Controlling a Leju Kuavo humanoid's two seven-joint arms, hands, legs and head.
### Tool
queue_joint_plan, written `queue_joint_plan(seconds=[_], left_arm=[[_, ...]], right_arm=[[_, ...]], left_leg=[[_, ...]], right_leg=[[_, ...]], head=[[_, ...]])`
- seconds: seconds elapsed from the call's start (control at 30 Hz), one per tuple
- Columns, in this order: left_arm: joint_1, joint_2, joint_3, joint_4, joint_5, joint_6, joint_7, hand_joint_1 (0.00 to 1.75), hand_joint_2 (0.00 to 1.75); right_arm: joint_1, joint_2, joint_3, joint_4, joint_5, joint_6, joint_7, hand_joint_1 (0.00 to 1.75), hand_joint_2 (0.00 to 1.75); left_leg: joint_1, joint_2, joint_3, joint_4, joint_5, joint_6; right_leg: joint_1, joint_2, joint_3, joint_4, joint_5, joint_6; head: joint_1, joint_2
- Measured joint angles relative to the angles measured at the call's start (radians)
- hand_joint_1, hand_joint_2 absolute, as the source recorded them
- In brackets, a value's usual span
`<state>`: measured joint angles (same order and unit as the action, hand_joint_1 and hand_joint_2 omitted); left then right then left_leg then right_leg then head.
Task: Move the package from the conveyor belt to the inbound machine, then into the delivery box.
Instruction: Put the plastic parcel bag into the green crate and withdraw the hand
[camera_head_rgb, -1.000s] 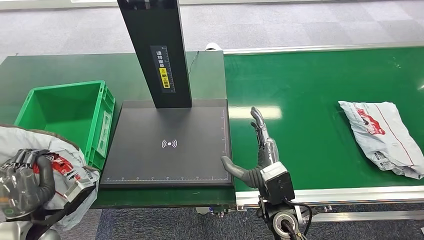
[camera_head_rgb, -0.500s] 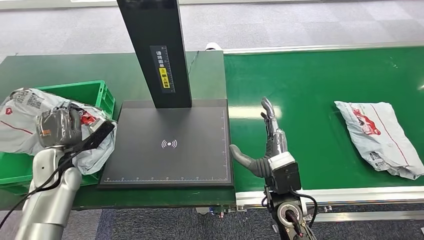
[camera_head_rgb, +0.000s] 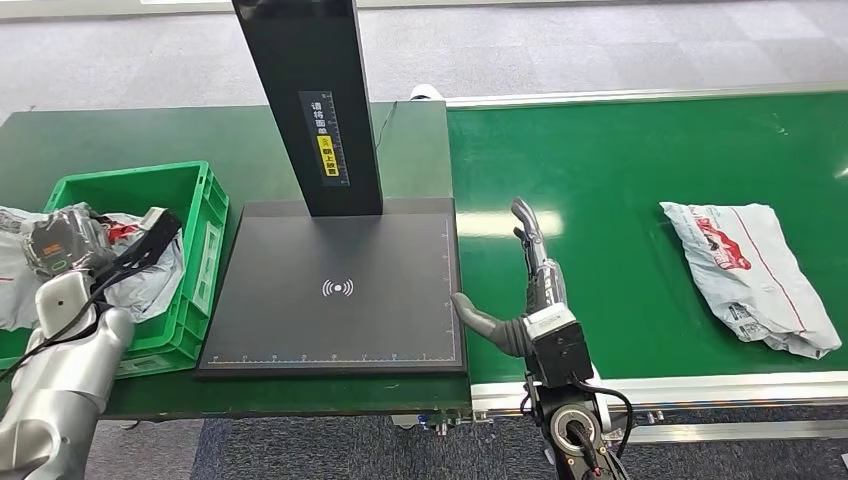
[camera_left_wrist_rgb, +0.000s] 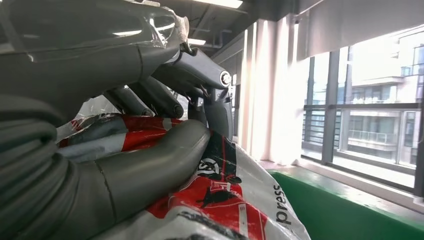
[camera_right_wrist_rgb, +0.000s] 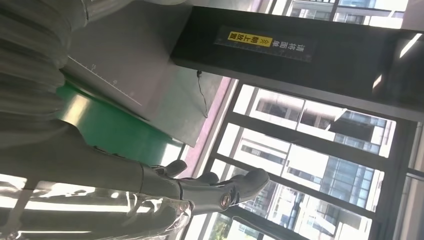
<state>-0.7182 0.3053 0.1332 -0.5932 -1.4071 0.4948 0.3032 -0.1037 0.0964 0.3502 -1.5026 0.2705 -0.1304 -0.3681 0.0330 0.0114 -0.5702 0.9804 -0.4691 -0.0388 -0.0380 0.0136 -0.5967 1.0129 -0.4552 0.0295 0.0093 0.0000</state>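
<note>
My left hand (camera_head_rgb: 62, 245) grips a grey plastic package with red print (camera_head_rgb: 150, 285) and holds it over the green delivery box (camera_head_rgb: 196, 215) at the left. The left wrist view shows the fingers (camera_left_wrist_rgb: 165, 95) and thumb wrapped around the package (camera_left_wrist_rgb: 220, 205). My right hand (camera_head_rgb: 528, 290) is open, fingers straight, standing over the conveyor belt (camera_head_rgb: 620, 170) just right of the black inbound machine plate (camera_head_rgb: 340, 290). Its fingers (camera_right_wrist_rgb: 220, 192) hold nothing. A second grey package (camera_head_rgb: 745, 270) lies on the belt at the right.
The machine's black post (camera_head_rgb: 310, 100) rises from the back of the plate. The green box stands on a dark green table (camera_head_rgb: 120, 135), left of the plate. Grey floor lies beyond the table and belt.
My left arm swung the package up from the lower left, then lowered it toward the inside of the green box. The package on the belt drifted slightly left. My right hand barely moved.
</note>
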Motion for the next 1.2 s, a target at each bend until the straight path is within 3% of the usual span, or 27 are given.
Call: queue_joint_plan(seconds=[0.03,0.13,0.27,0.47,0.63,0.83,1.03,1.2], left_arm=[[-0.005,0.002,0.013,0.007,0.007,0.001,-0.011,0.34,1.75],[-0.017,0.004,0.043,0.02,0.021,0.002,-0.046,0.0,1.75],[-0.02,-0.013,0.07,0.028,0.103,-0.043,-0.162,0.0,1.75],[-0.012,-0.082,0.103,0.023,0.328,-0.09,-0.392,0.0,1.75],[0.046,-0.136,0.107,-0.065,0.561,0.035,-0.589,0.0,1.75],[0.202,-0.205,0.047,-0.301,0.939,0.139,-0.811,0.0,1.75],[0.375,-0.277,-0.059,-0.54,1.137,0.162,-0.915,0.0,1.75],[0.433,-0.302,-0.101,-0.638,1.155,0.165,-0.922,0.0,1.75]], right_arm=[[0.002,0.0,-0.001,0.0,0.0,0.0,0.0,0.0,1.75],[0.006,0.001,-0.003,0.0,0.004,0.0,0.001,0.0,1.75],[0.005,0.006,-0.005,0.004,0.008,0.0,0.001,0.0,1.75],[-0.001,0.009,-0.007,0.016,0.009,0.004,0.001,0.0,1.75],[-0.002,0.009,-0.008,0.02,0.001,0.004,-0.005,0.0,1.75],[-0.005,0.009,-0.008,0.034,-0.031,-0.01,-0.035,0.0,1.75],[-0.009,0.009,-0.008,0.052,-0.054,-0.019,-0.053,0.0,1.75],[-0.01,0.009,-0.008,0.061,-0.056,-0.02,-0.055,0.0,1.75]], left_leg=[[0.0,0.0,0.0,0.0,0.0,0.0],[0.0,0.0,0.0,0.0,0.0,0.0],[0.0,0.0,0.0,0.0,0.0,0.0],[0.0,0.0,0.0,0.0,0.0,0.0],[0.0,0.0,0.0,0.0,0.0,0.0],[0.0,0.0,0.0,0.0,-0.001,0.0],[-0.001,0.0,0.0,0.0,-0.001,0.0],[0.0,0.0,0.0,0.0,-0.001,0.0]], right_leg=[[0.0,0.0,0.0,0.0,0.0,0.0],[0.0,0.0,0.0,0.0,0.0,0.0],[0.0,0.0,-0.001,0.0,0.0,0.0],[0.0,0.0,0.0,0.0,0.0,0.0],[0.0,0.0,0.0,0.0,0.0,0.0],[0.0,0.0,0.0,0.0,0.0,0.0],[-0.001,0.0,0.0,-0.001,0.0,0.0],[-0.001,0.0,0.0,0.0,0.0,0.0]], head=[[0.0,0.0],[0.0,0.0],[0.0,0.0],[0.0,0.0],[0.0,0.0],[0.0,0.0],[0.0,0.0],[0.0,0.0]])
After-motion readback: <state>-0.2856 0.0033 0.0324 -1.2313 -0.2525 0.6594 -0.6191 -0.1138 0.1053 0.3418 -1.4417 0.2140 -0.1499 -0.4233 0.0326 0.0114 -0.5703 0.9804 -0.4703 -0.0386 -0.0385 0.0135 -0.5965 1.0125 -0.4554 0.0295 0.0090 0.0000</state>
